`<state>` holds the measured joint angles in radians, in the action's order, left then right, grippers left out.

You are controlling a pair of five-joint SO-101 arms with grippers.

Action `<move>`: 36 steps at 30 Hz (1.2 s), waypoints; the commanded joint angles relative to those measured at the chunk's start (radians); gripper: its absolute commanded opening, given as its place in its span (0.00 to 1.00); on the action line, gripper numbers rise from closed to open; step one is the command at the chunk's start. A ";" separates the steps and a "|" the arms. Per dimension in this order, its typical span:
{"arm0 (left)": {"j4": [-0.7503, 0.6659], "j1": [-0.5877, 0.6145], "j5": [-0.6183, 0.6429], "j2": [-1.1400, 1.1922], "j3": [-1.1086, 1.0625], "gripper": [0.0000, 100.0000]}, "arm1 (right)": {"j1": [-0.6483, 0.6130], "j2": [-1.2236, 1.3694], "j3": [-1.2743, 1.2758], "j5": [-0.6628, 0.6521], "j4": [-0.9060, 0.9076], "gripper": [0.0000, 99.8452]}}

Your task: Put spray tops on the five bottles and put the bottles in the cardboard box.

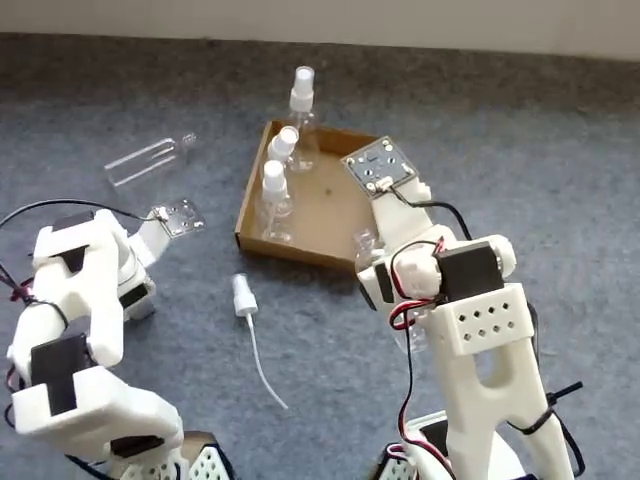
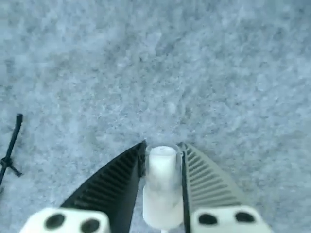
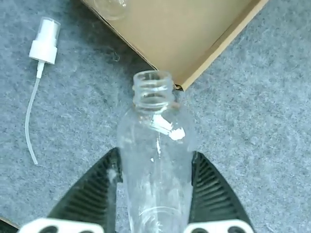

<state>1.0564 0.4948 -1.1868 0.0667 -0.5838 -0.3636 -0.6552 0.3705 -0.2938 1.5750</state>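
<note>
The right end effector (image 3: 154, 156) is clenched on a capless bottle (image 3: 155, 145), which sits just outside the cardboard box's (image 1: 300, 255) near edge. The box's right half is bare. Three capped bottles (image 1: 274, 195) stand along its left side. A fifth bottle (image 1: 150, 160) lies far left on the carpeted tabletop (image 1: 520, 150). The left end effector (image 2: 162, 160) grips one spray top (image 2: 162, 179). Another loose spray top (image 1: 243, 297) lies on open carpet between the arms.
</note>
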 commanded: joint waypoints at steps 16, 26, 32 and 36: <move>0.006 0.084 0.494 -0.530 0.097 0.04 | -0.007 -0.036 -0.007 0.005 0.004 0.03; 0.175 -0.113 1.020 -0.842 0.430 0.04 | -0.199 -0.062 -0.010 0.077 -0.139 0.03; 0.176 -0.285 1.252 -0.895 0.684 0.04 | -0.340 -0.303 0.177 0.077 -0.383 0.03; 0.176 -0.392 1.339 -0.895 0.806 0.04 | -0.358 -0.545 0.437 0.075 -0.541 0.03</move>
<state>1.2313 0.2094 0.0698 -0.8155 0.0806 -0.7043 -1.0280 0.6728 -0.2248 1.1531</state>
